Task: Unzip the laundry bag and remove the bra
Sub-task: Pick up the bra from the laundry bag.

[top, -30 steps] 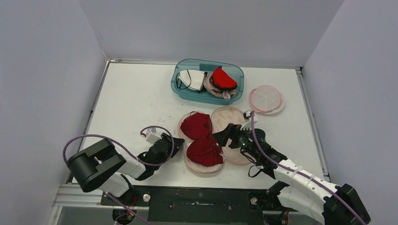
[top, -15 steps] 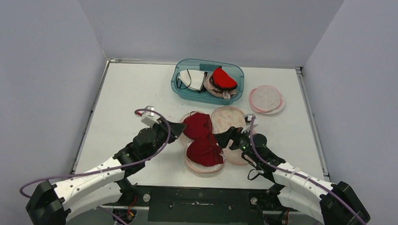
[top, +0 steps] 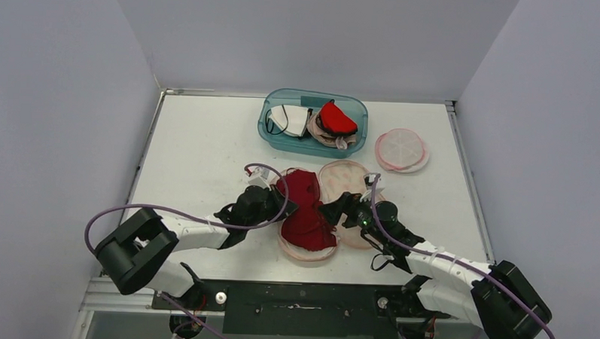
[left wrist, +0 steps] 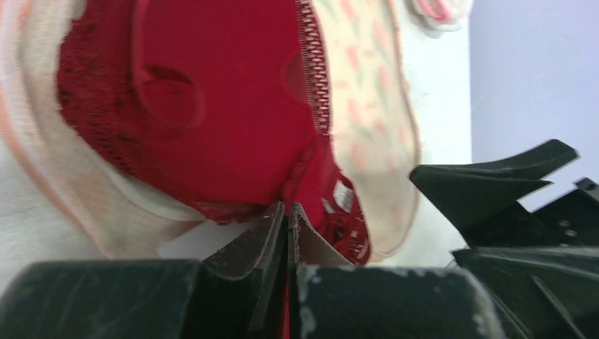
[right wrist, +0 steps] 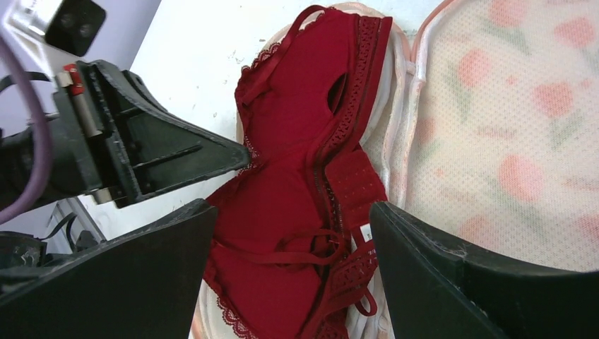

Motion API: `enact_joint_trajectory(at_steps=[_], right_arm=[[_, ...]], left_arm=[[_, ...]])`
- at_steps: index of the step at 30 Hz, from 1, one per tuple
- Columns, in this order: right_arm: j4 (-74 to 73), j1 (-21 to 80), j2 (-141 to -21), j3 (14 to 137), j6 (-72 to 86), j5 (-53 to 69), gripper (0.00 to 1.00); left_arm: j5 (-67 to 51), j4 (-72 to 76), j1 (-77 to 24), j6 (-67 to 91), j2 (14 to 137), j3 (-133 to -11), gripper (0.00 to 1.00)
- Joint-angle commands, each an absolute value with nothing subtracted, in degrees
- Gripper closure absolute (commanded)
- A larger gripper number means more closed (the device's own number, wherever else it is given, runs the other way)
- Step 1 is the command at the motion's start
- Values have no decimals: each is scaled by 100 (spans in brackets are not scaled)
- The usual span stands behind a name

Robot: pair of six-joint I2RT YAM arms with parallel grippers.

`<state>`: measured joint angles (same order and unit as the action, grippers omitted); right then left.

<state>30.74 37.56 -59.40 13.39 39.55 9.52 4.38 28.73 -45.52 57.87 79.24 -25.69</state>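
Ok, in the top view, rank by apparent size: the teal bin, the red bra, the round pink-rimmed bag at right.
Largest to smallest:
teal bin
red bra
round pink-rimmed bag
None are close.

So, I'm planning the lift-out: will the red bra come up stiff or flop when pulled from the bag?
Probably floppy: the red bra lies crumpled in the open laundry bag, so it should drape from the left tool pinching its edge. Likely light, being thin lace-edged fabric. Its loose straps might snag on the bag's rim.
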Motion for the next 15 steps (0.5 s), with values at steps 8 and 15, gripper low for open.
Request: enact_joint_trajectory(at_steps=[8, 15], right_arm=[[3717, 3744, -6681, 1846, 4034, 1228, 18], [3564, 3735, -7202, 2248, 3878, 1352, 17]], left_arm=[[168, 4159, -4173, 5912, 9035, -2309, 100], [154, 4474, -4073, 5949, 9289, -2137, 100]])
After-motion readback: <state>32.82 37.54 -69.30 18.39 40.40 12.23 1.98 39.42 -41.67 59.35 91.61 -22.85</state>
